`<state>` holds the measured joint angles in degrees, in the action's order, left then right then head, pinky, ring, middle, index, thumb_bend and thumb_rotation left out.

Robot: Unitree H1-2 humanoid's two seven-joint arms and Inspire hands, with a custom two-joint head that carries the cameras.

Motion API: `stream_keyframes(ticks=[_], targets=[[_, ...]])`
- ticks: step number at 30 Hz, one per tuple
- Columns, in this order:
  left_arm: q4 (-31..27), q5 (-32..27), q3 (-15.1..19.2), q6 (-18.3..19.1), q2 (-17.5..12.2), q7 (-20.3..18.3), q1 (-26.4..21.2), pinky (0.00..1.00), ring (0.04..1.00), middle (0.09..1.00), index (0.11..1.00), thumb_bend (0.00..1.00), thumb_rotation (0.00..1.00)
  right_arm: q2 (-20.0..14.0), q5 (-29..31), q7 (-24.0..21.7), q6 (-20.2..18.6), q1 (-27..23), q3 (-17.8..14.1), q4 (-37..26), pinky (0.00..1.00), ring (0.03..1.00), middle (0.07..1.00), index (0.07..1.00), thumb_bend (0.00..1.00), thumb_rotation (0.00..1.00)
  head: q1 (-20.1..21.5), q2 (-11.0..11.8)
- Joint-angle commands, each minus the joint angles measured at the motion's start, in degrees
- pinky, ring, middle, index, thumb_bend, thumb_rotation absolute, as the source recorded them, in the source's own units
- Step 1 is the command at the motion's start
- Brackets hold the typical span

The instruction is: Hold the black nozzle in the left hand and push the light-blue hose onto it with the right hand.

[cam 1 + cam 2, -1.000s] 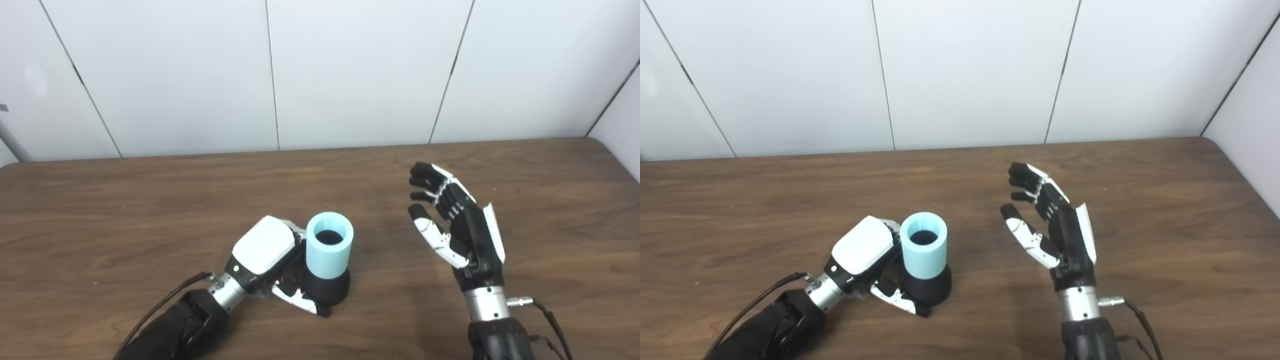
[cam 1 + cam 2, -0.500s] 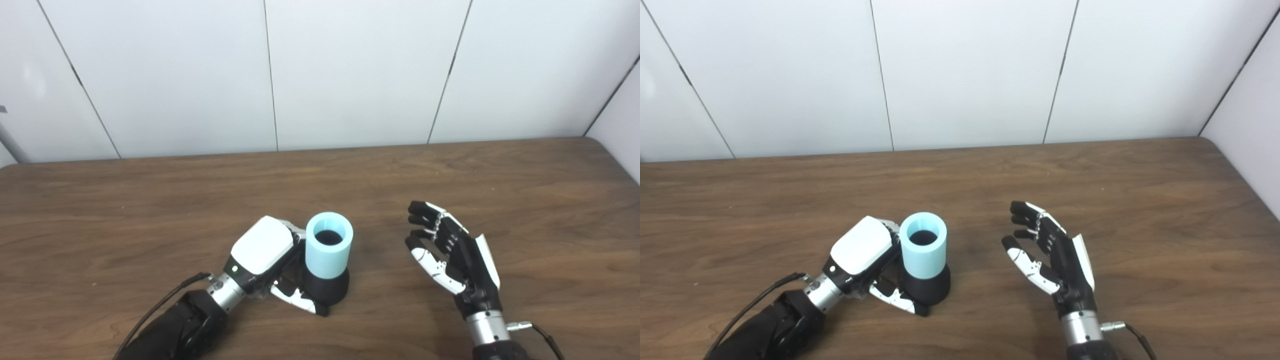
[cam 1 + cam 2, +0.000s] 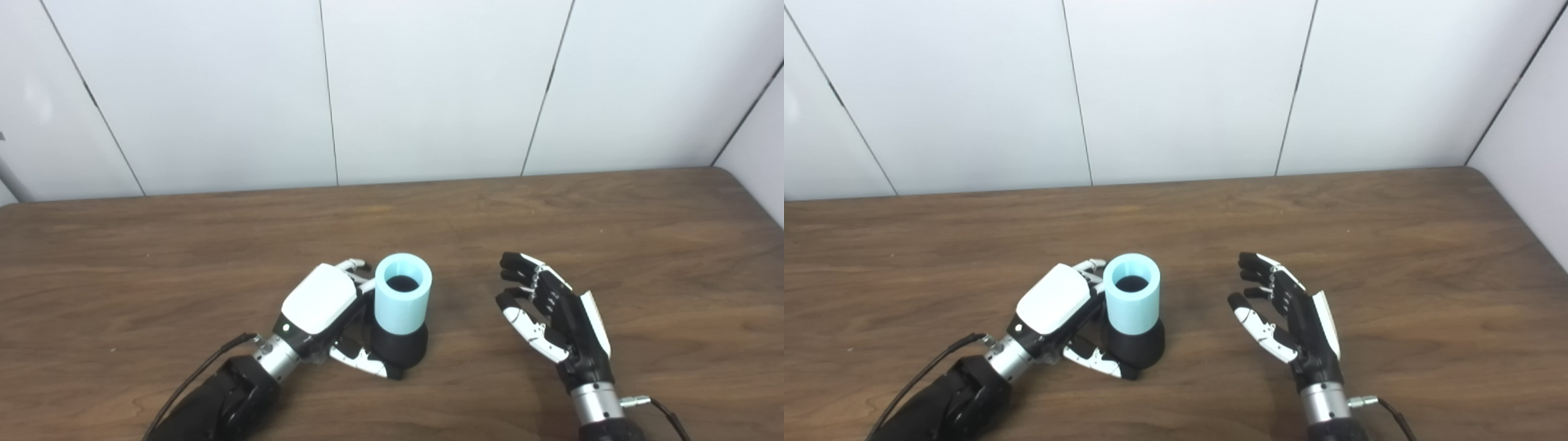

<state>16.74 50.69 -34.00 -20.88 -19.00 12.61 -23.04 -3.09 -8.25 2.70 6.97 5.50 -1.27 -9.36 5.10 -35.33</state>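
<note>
At six o'clock on the tabletop (image 3: 122,257), the left hand (image 3: 318,306) loosely cups the black nozzle (image 3: 401,350), fingers easing apart; the light-blue hose (image 3: 402,300), apparently stiff and light, sits seated on it. At three o'clock the right hand (image 3: 554,312) hangs spread, empty; grip the hose's wall.

The wooden table (image 3: 184,245) and back wall (image 3: 1182,86) are viewed from above by two side-by-side head cameras, the scene being almost wholly shared.

You have a dark brown wood-grain table (image 3: 184,245) in front of you. 1 black dome-shaped nozzle (image 3: 401,349) stands upright on it near the front middle, with a short light-blue cylindrical hose (image 3: 402,300) seated upright on top of it.
</note>
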Motion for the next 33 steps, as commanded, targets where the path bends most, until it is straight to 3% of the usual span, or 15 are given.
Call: stream_keyframes(ticks=[1,5,8,12,15,19,22,25,30,33], targets=[[2.02,-0.73,-0.46,3.70,-2.26,-8.89,3.45,0.98,0.914,0.901,0.932,1.00,0.53,-0.61,-0.44,0.19,2.34,-1.39,-0.03,-0.76,0.64,0.749,0.769,0.745,0.26,0.41,0.05,0.02],[0.34,-6.16,1.45,4.62,-2.41,-14.18,3.59,1.00,0.991,0.971,0.977,1.00,0.56,-0.53,-0.58,0.19,2.23,-1.58,0.07,-0.61,0.64,0.746,0.765,0.742,0.26,0.43,0.14,0.17],[-1.40,-8.52,2.66,5.30,-2.80,-16.85,3.89,1.00,0.989,0.959,0.945,1.00,0.54,-0.55,-0.62,0.04,2.29,-1.69,0.30,-0.41,0.64,0.746,0.763,0.742,0.26,0.41,-0.07,0.29],[-4.25,-11.82,5.04,6.69,-3.27,-19.66,4.94,0.98,0.963,0.931,0.913,1.00,0.53,-0.42,-2.12,0.19,1.65,-1.80,0.86,-0.41,0.66,0.755,0.769,0.748,0.26,0.47,-0.27,0.51],[-6.63,-16.44,7.62,7.49,-3.70,-22.09,6.11,0.96,0.947,0.917,0.892,1.00,0.47,-0.26,-2.59,0.36,2.15,-2.06,1.15,0.10,0.67,0.760,0.773,0.752,0.27,0.52,-0.02,0.79],[-8.93,-23.66,10.45,7.55,-4.80,-25.96,7.29,0.92,0.934,0.919,0.892,1.00,0.39,-0.02,-2.50,0.32,2.55,-2.13,1.59,0.50,0.66,0.752,0.769,0.741,0.25,0.46,-0.14,0.91],[-12.56,-28.94,12.50,10.93,-5.92,-29.89,8.77,0.91,0.936,0.923,0.896,1.00,0.37,0.04,-3.46,0.85,2.18,-2.08,1.66,0.63,0.66,0.755,0.770,0.739,0.26,0.47,-0.15,0.83],[-16.98,-31.26,14.10,15.22,-7.14,-33.03,10.61,0.81,0.924,0.932,0.890,1.00,0.35,0.38,-4.04,1.27,0.98,-2.01,1.51,0.28,0.65,0.746,0.762,0.731,0.25,0.43,-0.26,0.84],[-21.08,-32.36,16.38,18.54,-8.56,-34.95,12.88,0.80,0.911,0.923,0.877,1.00,0.31,0.45,-4.53,1.49,0.95,-2.14,1.42,0.47,0.65,0.742,0.759,0.728,0.23,0.38,-0.30,0.96],[-20.12,-34.00,18.26,16.75,-8.69,-34.15,13.77,0.75,0.869,0.906,0.866,1.00,0.30,0.66,-4.05,1.45,0.86,-2.21,1.24,0.52,0.65,0.745,0.762,0.729,0.23,0.36,-0.21,1.01]])
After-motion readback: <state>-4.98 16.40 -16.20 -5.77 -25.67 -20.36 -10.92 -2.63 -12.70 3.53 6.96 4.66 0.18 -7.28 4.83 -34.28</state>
